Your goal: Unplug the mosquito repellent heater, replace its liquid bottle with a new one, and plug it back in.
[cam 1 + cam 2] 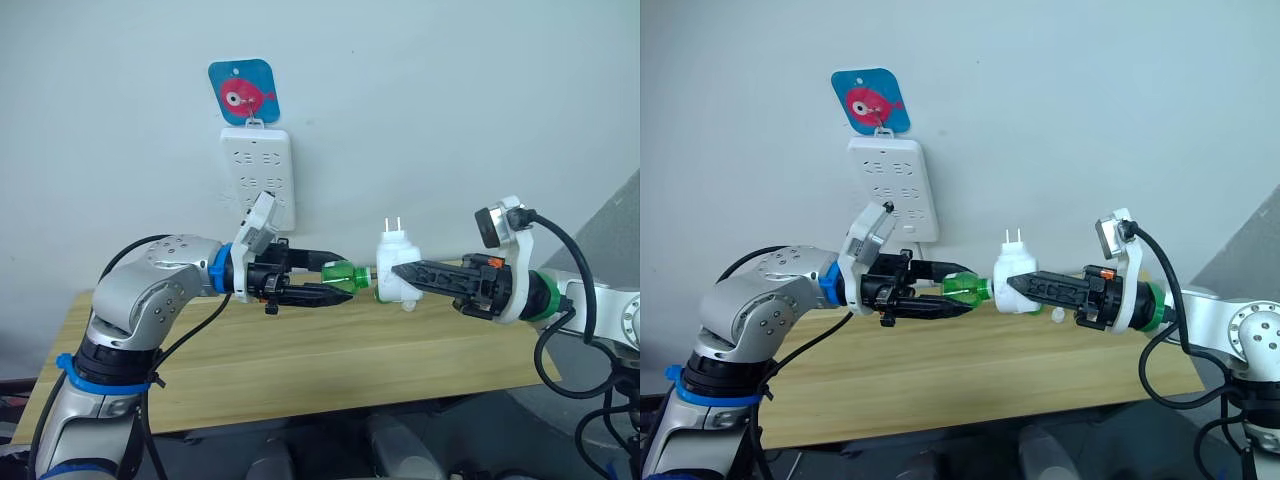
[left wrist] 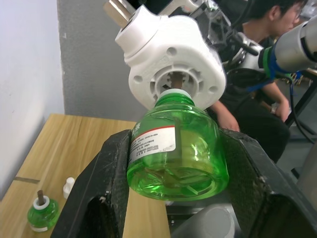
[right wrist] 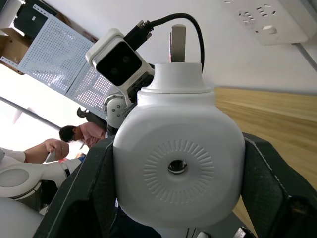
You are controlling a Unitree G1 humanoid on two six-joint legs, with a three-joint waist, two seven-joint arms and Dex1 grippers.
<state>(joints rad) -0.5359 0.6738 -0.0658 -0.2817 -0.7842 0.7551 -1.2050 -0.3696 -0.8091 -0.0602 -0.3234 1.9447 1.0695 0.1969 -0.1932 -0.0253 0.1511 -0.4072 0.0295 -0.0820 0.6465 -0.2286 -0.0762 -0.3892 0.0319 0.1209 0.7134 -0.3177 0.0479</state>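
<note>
I have the small white rounded plastic mosquito repellent heater [image 1: 398, 272] clamped between the fingers of my right gripper [image 1: 400, 271], held in the air above the pale wooden desk [image 1: 300, 370], prongs pointing up, just below and to the right of the long white wall-mounted power strip [image 1: 258, 175]. My left gripper [image 1: 338, 277] has its fingers closed on the green translucent liquid bottle [image 2: 176, 148], and the bottle's white neck sits right at the heater's threaded socket. I judge this to be the point where bottle and heater are either joining or parting; I cannot tell which from here.

My worry is alignment. The wick stands inside the socket opening, and if I push or pull off-axis it could bend or snap. If the threads are crossed, twisting would jam the neck rather than seat it. The bottle is smooth and rounded, so it could slip or spin between the fingers instead of turning with them. The heater's curved shell could likewise rotate in the right grip under torque.

A second green bottle with a brown wick [image 2: 40, 213] stands on the desk, with a small white cap [image 2: 68, 187] near it; dropping anything could knock them over.
</note>
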